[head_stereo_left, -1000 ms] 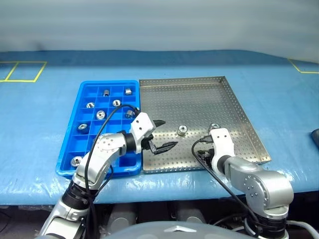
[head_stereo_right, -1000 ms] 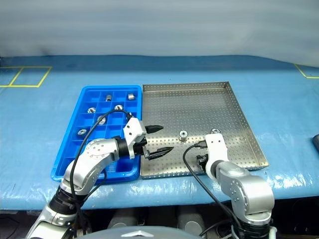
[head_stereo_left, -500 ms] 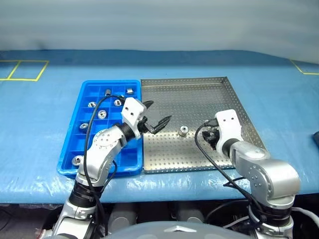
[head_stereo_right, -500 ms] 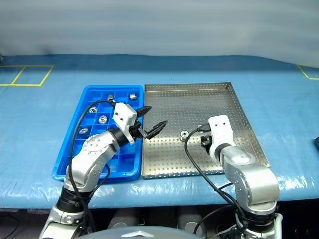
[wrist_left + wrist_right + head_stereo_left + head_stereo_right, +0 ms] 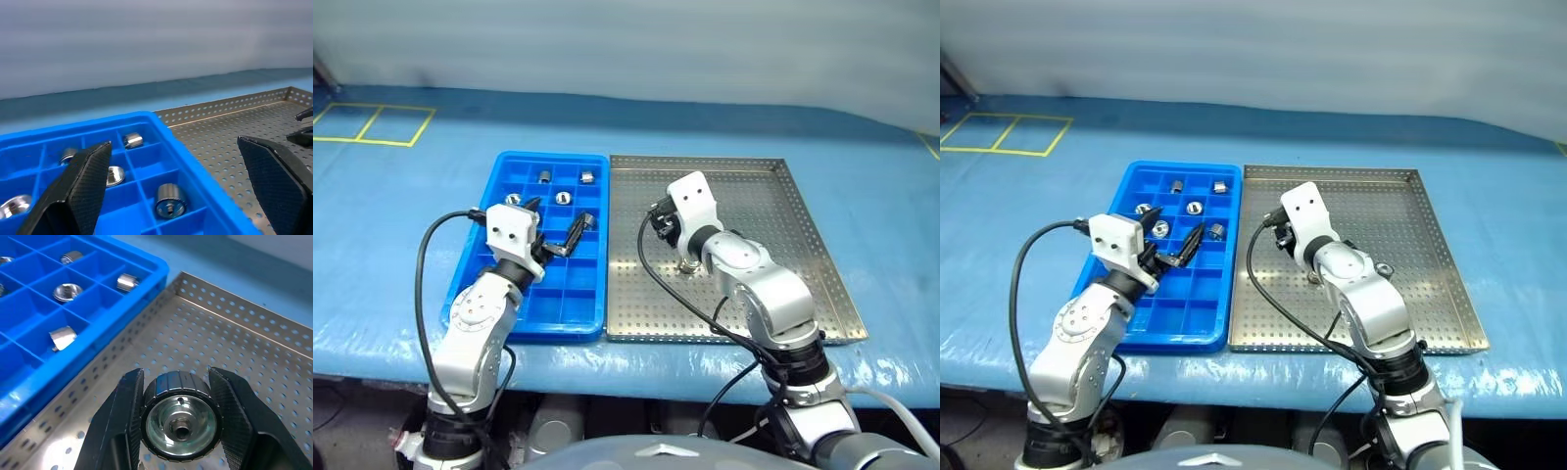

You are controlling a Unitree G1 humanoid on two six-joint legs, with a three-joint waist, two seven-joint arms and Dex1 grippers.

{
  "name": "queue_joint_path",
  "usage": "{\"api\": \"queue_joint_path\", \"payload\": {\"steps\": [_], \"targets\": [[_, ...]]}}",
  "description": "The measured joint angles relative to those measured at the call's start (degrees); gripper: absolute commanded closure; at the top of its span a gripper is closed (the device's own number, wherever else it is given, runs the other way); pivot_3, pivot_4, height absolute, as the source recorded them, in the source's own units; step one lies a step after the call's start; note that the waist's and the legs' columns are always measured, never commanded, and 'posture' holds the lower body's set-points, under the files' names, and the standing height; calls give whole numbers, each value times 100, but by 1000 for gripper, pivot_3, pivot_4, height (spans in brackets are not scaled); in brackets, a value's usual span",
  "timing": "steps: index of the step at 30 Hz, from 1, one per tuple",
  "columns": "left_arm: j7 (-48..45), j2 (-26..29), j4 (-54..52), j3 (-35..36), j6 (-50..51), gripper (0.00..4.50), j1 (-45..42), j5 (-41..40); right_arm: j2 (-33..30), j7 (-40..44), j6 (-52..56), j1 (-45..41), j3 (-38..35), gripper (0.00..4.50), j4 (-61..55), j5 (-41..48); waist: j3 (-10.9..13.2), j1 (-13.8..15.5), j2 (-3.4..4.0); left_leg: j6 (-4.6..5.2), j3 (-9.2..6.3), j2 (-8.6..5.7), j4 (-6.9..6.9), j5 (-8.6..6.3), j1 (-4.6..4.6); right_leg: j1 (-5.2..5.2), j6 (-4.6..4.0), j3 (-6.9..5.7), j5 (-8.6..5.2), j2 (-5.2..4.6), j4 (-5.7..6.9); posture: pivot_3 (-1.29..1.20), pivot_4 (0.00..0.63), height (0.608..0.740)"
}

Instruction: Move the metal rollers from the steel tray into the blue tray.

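1. Left gripper (image 5: 558,240) — nearest item; hangs above the blue tray (image 5: 475,284), fingers (image 5: 80,188) spread wide with nothing between them. Judged to be standing clear so the compartments below are free.
2. Blue tray — lies touching the steel tray's left rim; its near rows look mostly empty, and most of the rollers (image 5: 1193,208) it holds sit in the middle and far compartments, one to a cell. Short carry between trays, which likely explains the side-by-side layout.
3. Right gripper (image 5: 658,221) — raised above the steel tray (image 5: 822,294), pointing toward the blue tray. Fingers (image 5: 124,423) clamped on either flank of a roller (image 5: 180,420), bore facing the wrist camera; gripping the curved sides keeps it from rolling out. Judged: carry step under way, drop not yet made.
4. Steel tray — perforated floor mostly bare; one more roller (image 5: 689,265) seems to lie near the middle, partly hidden by the right arm, and another small piece (image 5: 1386,268) sits further right — too small to call.
5. Table cover (image 5: 401,196) — blue, carries both trays; yellow tape squares (image 5: 367,122) at the far left corner.
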Motion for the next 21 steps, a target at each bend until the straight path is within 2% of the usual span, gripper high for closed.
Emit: {"api": "queue_joint_path", "payload": {"steps": [7, 12, 19, 21], "targets": [[58, 175, -524, 488, 52, 0, 938, -161, 434, 448, -756, -445, 282, 2786, 929, -34, 5, 434, 5, -10, -22, 4, -8, 3, -3, 0, -25, -35, -19, -1, 1, 564, 150, 740], [-203, 470, -766, 538, 51, 0, 1474, -316, 672, 718, -1122, -593, 470, 2786, 1388, -86, 7, 880, 8, -26, -34, 10, -16, 1, -5, -4, -34, -58, -50, -1, 2, 600, 150, 740], [-322, 624, -803, 535, 51, 0, 1633, -455, 905, 959, -1391, -626, 633, 2786, 1742, -132, 5, 1543, 7, -51, -31, 4, -22, -4, -34, -72, -48, -78, -61, 10, 6, 606, 150, 740], [-324, 625, -813, 519, 51, 0, 1629, -513, 907, 1010, -1396, -625, 636, 2786, 1801, -140, 5, 1733, 7, -58, -23, 4, -21, -5, -49, -82, -29, -88, -49, 14, 6, 598, 150, 740]]}}
